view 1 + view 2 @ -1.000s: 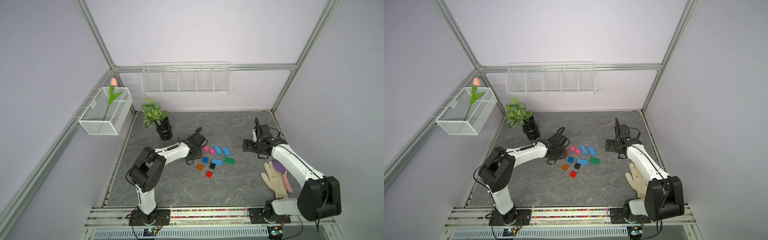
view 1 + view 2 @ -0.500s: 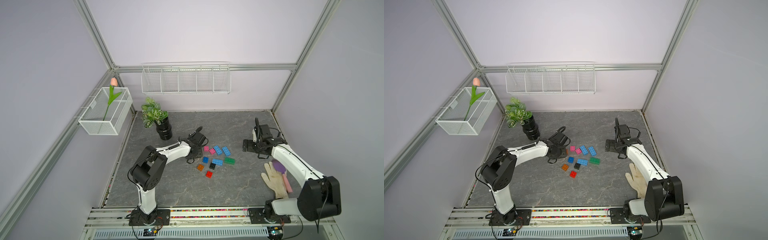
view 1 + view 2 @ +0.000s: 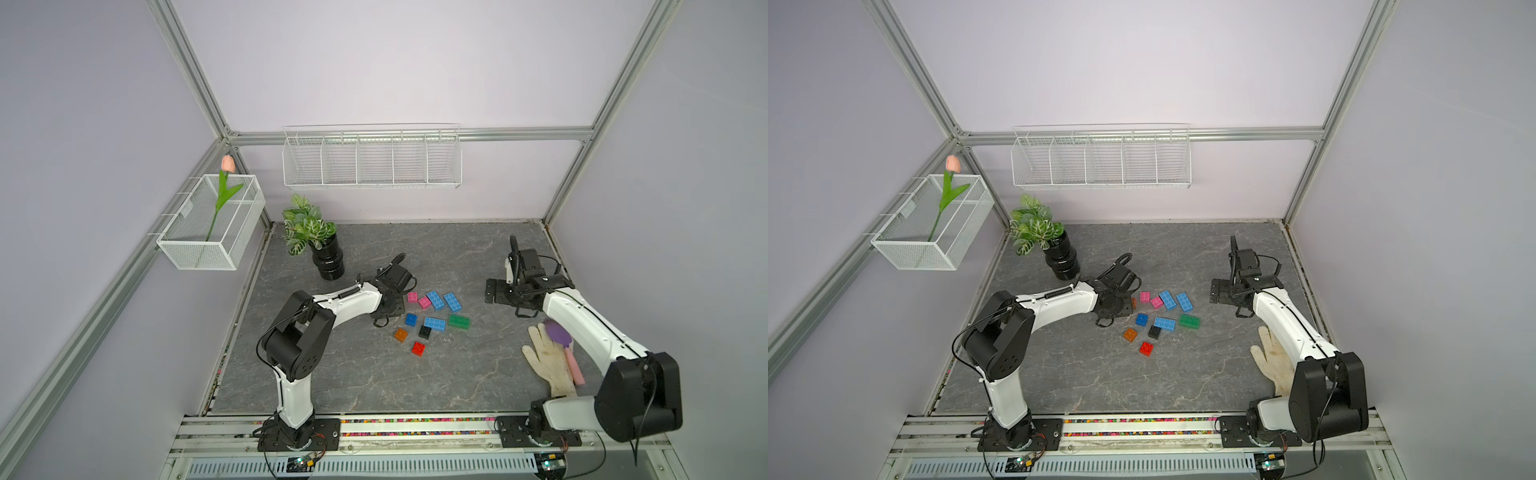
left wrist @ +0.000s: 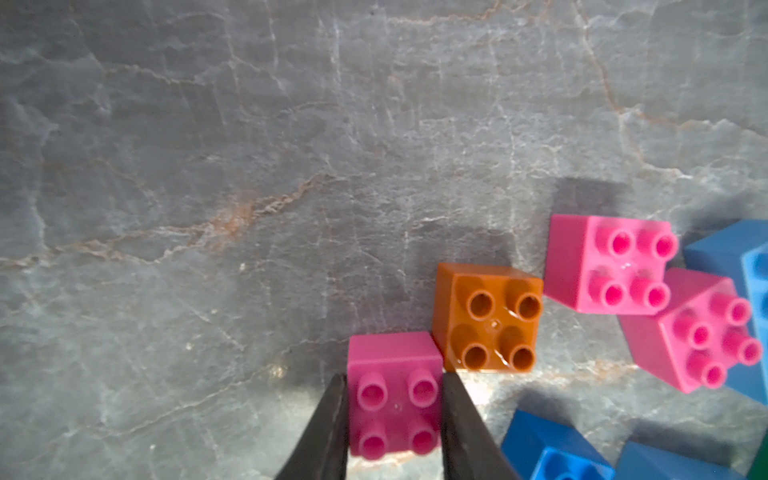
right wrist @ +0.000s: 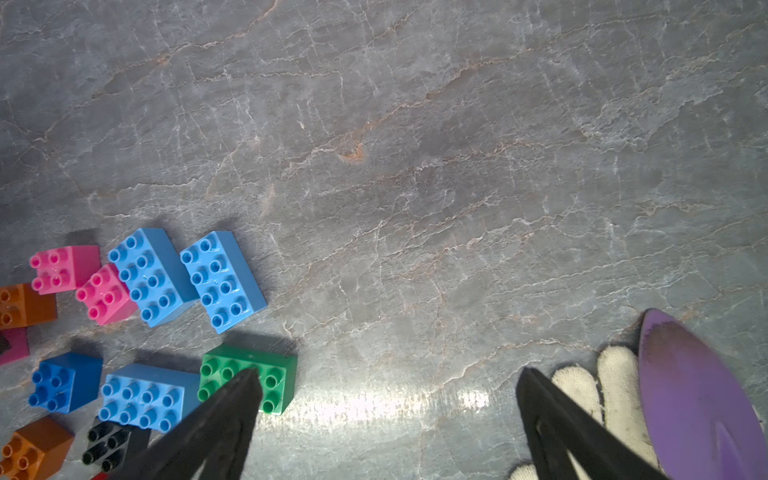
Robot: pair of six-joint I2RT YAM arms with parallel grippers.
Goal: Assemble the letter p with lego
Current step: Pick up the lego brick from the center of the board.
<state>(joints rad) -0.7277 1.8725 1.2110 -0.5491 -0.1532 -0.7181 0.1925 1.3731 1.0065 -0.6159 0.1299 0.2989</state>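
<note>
The lego lies loose mid-table: two pink bricks (image 3: 412,296), light blue oblong ones (image 3: 435,299), a blue one (image 3: 411,319), green (image 3: 459,321), black (image 3: 424,331), orange (image 3: 400,335) and red (image 3: 418,348). At the pile's left edge, my left gripper (image 4: 392,376) is shut on a third pink brick (image 4: 395,411), one finger against each side. That brick rests on the table with a second orange brick (image 4: 486,316) at its corner. My right gripper (image 5: 387,372) hovers open to the right of the pile, holding nothing. One fingertip (image 5: 245,386) overlaps the green brick (image 5: 249,374) in its wrist view.
A white glove (image 3: 548,361) and a purple spoon with a pink handle (image 3: 559,332) lie by the right arm. A potted plant (image 3: 316,237) stands at the back left. A wire rack (image 3: 372,158) and a mesh basket (image 3: 212,224) with a tulip hang on the walls.
My left gripper's fingers have narrowed onto the pink brick at the pile's left edge. The right arm and the other bricks have not moved.
</note>
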